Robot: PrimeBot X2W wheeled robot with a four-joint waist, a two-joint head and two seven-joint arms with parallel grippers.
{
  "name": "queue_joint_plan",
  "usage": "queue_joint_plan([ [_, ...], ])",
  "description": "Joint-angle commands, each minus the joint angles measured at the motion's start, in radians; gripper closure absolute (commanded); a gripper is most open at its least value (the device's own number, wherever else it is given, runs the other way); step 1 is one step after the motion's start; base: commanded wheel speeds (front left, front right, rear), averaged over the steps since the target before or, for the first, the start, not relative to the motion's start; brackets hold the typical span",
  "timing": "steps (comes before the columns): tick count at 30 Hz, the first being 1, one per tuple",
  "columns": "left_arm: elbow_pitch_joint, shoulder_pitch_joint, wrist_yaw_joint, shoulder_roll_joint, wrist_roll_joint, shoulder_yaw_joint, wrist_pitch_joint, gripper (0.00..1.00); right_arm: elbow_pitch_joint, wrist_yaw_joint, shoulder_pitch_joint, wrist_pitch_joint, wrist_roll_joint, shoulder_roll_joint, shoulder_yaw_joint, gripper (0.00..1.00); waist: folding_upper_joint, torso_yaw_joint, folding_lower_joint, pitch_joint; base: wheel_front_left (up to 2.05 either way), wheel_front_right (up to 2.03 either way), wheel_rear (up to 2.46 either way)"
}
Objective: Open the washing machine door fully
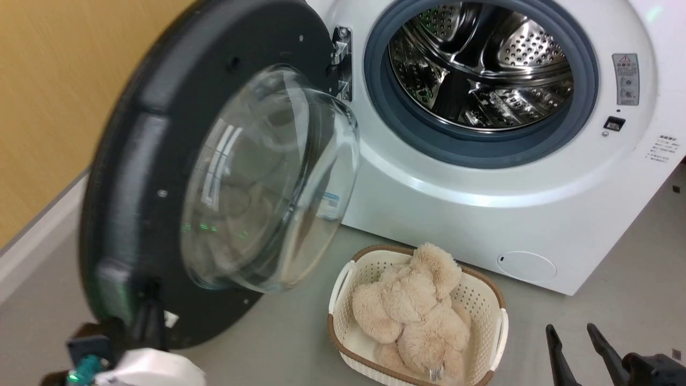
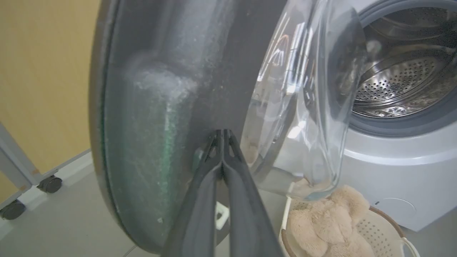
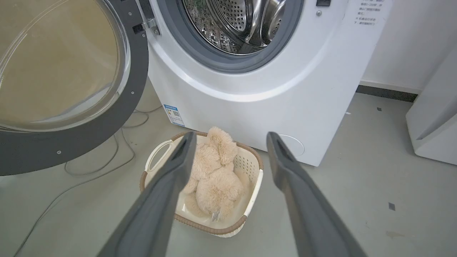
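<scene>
My left gripper (image 2: 223, 132) has its fingers pressed together, tips against the dark inner face of the door (image 1: 139, 161), near its lower edge. The door stands swung wide out from the washer (image 1: 482, 214), hinged just left of the drum opening. My right gripper (image 3: 230, 137) hangs spread open, holding nothing, to the right of the basket (image 3: 214, 230) with a plush toy (image 3: 214, 178) on the floor before the washer.

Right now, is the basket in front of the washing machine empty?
No, a fluffy beige stuffed toy lies inside the white basket.
</scene>
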Motion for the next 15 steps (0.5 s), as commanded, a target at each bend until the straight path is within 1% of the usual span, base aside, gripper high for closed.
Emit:
queue_joint_plan([
  [1, 0.010, -0.017, -0.004, 0.007, -0.005, 0.008, -0.007, 1.00, -0.007, 0.001, -0.008, 0.001, -0.006, 0.001, -0.001, 0.00, 0.0000, -0.002, -0.0001, 0.003, 0.00, 0.00, 0.00],
  [2, 0.056, -0.038, -0.026, 0.013, -0.029, 0.045, -0.021, 1.00, -0.021, 0.001, -0.011, 0.008, -0.008, 0.001, 0.001, 0.00, 0.0000, -0.006, -0.0001, 0.012, 0.00, 0.00, 0.00],
  [8, 0.230, -0.120, -0.110, 0.029, -0.090, 0.144, -0.050, 1.00, -0.051, 0.001, -0.018, 0.022, -0.017, 0.001, -0.001, 0.00, 0.0000, -0.019, -0.0001, 0.036, 0.00, 0.00, 0.00],
  [9, 0.230, -0.120, -0.110, 0.029, -0.090, 0.144, -0.050, 1.00, -0.051, 0.001, -0.018, 0.022, -0.017, 0.001, -0.001, 0.00, 0.0000, -0.019, -0.0001, 0.036, 0.00, 0.00, 0.00],
  [10, 0.286, -0.152, -0.135, 0.028, -0.097, 0.169, -0.056, 1.00, -0.057, 0.001, -0.021, 0.025, -0.019, 0.001, -0.001, 0.00, 0.0000, -0.023, -0.0001, 0.043, 0.00, 0.00, 0.00],
  [11, 0.312, -0.167, -0.147, 0.026, -0.100, 0.183, -0.058, 1.00, -0.059, 0.001, -0.023, 0.027, -0.020, 0.001, -0.001, 0.00, 0.0000, -0.025, -0.0001, 0.047, 0.00, 0.00, 0.00],
  [12, 0.340, -0.182, -0.159, 0.025, -0.100, 0.196, -0.060, 1.00, -0.060, 0.001, -0.025, 0.027, -0.021, 0.001, -0.001, 0.00, 0.0000, -0.027, -0.0001, 0.050, 0.00, 0.00, 0.00],
  [13, 0.340, -0.182, -0.159, 0.025, -0.100, 0.196, -0.060, 1.00, -0.060, 0.001, -0.025, 0.027, -0.021, 0.001, -0.001, 0.00, 0.0000, -0.027, -0.0001, 0.050, 0.00, 0.00, 0.00],
  [15, 0.390, -0.210, -0.183, 0.022, -0.096, 0.217, -0.062, 1.00, -0.060, 0.001, -0.029, 0.029, -0.022, 0.001, 0.000, 0.00, 0.0000, -0.033, -0.0001, 0.055, 0.00, 0.00, 0.00],
])
